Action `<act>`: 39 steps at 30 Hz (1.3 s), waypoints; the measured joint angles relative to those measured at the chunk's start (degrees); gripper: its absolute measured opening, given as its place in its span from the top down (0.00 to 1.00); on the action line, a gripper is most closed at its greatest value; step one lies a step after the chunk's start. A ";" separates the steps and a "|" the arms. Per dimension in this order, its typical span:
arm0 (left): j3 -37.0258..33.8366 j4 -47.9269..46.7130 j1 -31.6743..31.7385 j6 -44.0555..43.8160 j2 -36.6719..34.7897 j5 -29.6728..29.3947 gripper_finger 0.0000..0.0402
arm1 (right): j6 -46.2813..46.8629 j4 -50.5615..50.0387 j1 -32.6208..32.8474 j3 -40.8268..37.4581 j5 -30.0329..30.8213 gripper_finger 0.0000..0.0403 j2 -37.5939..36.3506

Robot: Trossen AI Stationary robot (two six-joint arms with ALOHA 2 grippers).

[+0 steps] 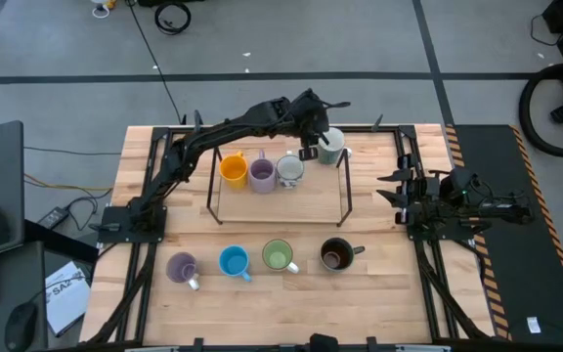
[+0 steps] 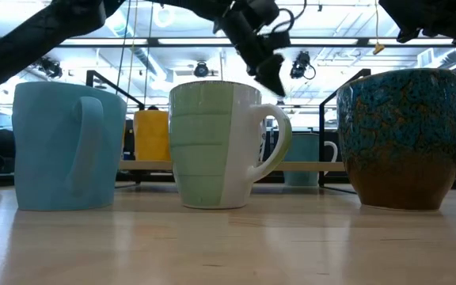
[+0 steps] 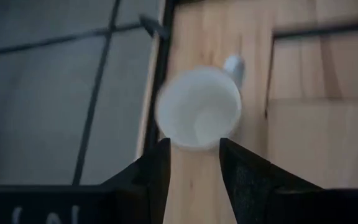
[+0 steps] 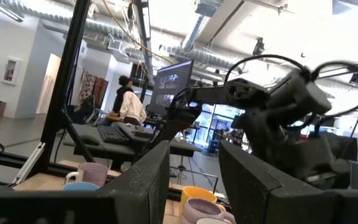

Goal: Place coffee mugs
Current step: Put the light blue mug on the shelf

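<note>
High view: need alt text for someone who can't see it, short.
From above, the left claw hangs over a pale mug at the right end of a black wire frame holding orange, purple and patterned mugs. Lavender, blue, green and dark mugs line the near edge; the right arm waits aside.

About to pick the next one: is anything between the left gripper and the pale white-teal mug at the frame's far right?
Nothing visible. The left gripper hangs directly above the pale white-teal ceramic mug; in the wrist view its open fingers frame the mug's rim with bare wooden table and a black frame rail beside it.
</note>
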 joint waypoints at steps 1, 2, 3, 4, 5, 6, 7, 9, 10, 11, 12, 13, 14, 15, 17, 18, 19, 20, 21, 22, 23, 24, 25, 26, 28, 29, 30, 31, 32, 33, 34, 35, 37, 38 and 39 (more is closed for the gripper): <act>0.10 1.10 -0.04 0.00 0.00 0.55 0.66 | -0.38 -0.03 0.00 0.00 0.12 0.64 0.02; 0.10 1.34 -0.14 0.15 0.04 1.11 0.67 | -0.50 0.06 0.00 0.00 0.14 0.64 0.02; 0.06 1.82 -0.26 0.58 0.17 1.39 0.67 | -0.55 0.28 0.00 0.00 0.19 0.64 0.02; -0.01 3.25 -0.40 1.38 0.50 1.49 0.68 | -0.57 0.38 0.00 0.00 0.18 0.64 0.01; -0.01 5.20 -0.65 1.80 0.96 1.51 0.68 | -0.57 0.36 0.00 0.00 0.17 0.64 0.00; 0.00 6.23 -0.90 1.92 1.18 1.46 0.69 | -0.57 0.14 0.00 0.00 0.20 0.64 0.00; -0.01 5.53 -1.10 2.05 1.20 1.39 0.69 | -0.59 -0.20 0.00 0.00 0.21 0.64 0.00; -0.01 2.65 -1.68 2.09 0.68 0.91 0.69 | -0.61 -0.56 0.00 0.00 0.41 0.64 0.01; -0.01 0.18 -2.12 2.10 0.24 0.89 0.69 | -0.52 -0.54 0.00 0.00 0.68 0.64 0.02; -0.01 -1.85 -2.52 2.05 -0.37 0.83 0.69 | -0.38 -0.50 0.00 0.00 1.01 0.64 0.00; -0.01 -3.97 -2.94 2.00 -1.00 0.59 0.69 | -0.37 -0.52 0.00 0.00 1.54 0.64 0.00; -0.01 -5.63 -3.46 1.82 -1.58 -0.06 0.70 | -0.37 -0.53 0.00 0.00 1.94 0.64 0.00; -0.01 -6.77 -3.95 1.60 -2.19 -0.89 0.71 | -0.37 -0.56 0.00 0.00 2.33 0.64 0.00; 0.01 -8.03 -4.39 1.32 -2.63 -1.69 0.72 | -0.35 -0.60 0.00 0.00 2.56 0.64 0.00; 0.01 -10.88 -5.20 0.03 -3.67 -2.66 0.74 | -0.13 -0.94 0.00 0.00 2.99 0.64 0.00; 0.01 -12.07 -5.54 -0.60 -4.10 -2.65 0.76 | -0.05 -1.09 0.00 0.00 3.14 0.64 0.00; 0.01 -12.89 -5.93 -1.34 -4.65 -2.80 0.78 | -0.04 -1.35 0.00 0.00 3.36 0.64 0.01; 0.01 -13.91 -6.41 -1.61 -5.27 -2.99 0.80 | -0.02 -1.60 0.00 0.00 3.53 0.64 0.01; 0.01 -14.72 -6.88 -1.86 -5.91 -3.15 0.81 | 0.06 -1.81 0.00 0.00 3.71 0.64 0.10; 0.01 -15.18 -7.31 -2.24 -6.52 -3.35 0.83 | 0.06 -1.78 0.00 0.00 3.92 0.64 0.37; 0.07 -15.50 -7.81 -2.68 -6.83 -3.31 0.85 | 0.06 -1.83 0.00 0.00 4.05 0.64 0.65; 0.10 -15.67 -8.20 -2.95 -7.15 -3.27 0.86 | 0.06 -1.75 0.00 0.00 4.29 0.65 1.10; 0.07 -16.42 -8.50 -3.04 -7.23 -3.11 0.87 | 0.07 -1.37 0.00 0.00 4.58 0.65 1.77; -0.04 -16.92 -8.89 -3.11 -7.23 -3.09 0.88 | 0.08 -0.96 0.00 0.00 4.95 0.65 2.61; -1.61 -15.52 -9.44 -3.40 -7.38 -2.94 0.90 | 0.06 0.28 0.00 0.00 5.27 0.66 4.39; -2.81 -15.02 -9.57 -3.84 -7.52 -2.72 0.91 | 0.06 1.34 0.00 0.00 5.33 0.66 5.52; -4.36 -14.66 -9.54 -4.03 -7.77 -2.24 0.91 | 0.02 2.18 0.00 0.00 5.39 0.67 6.58; -6.05 -13.78 -9.52 -4.05 -7.86 -2.24 0.92 | -0.21 2.59 0.00 0.00 5.49 0.67 7.54; -7.82 -11.96 -9.48 -3.89 -7.95 -2.26 0.92 | -0.44 3.33 0.00 0.00 5.62 0.68 8.59; -9.79 -10.42 -9.48 -3.57 -8.49 -2.21 0.93 | -0.76 4.03 0.00 0.00 6.09 0.68 9.41; -11.78 -9.75 -9.44 -2.67 -9.06 -2.26 0.93 | -0.98 4.62 0.00 0.00 6.43 0.69 10.13; -13.81 -7.71 -9.42 -1.71 -10.14 -2.24 0.94 | -1.05 5.33 0.00 0.06 6.72 0.69 10.89; -17.89 -2.18 -9.44 0.16 -12.95 -2.22 0.95 | -0.84 5.14 -0.04 0.80 7.48 0.69 12.14; -20.15 0.49 -9.39 0.72 -14.98 -2.02 0.96 | -0.21 5.38 -0.04 1.67 8.22 0.69 13.14; -22.63 2.31 -9.15 1.60 -16.94 -1.71 0.96 | 0.47 5.58 -0.04 2.39 9.34 0.69 14.01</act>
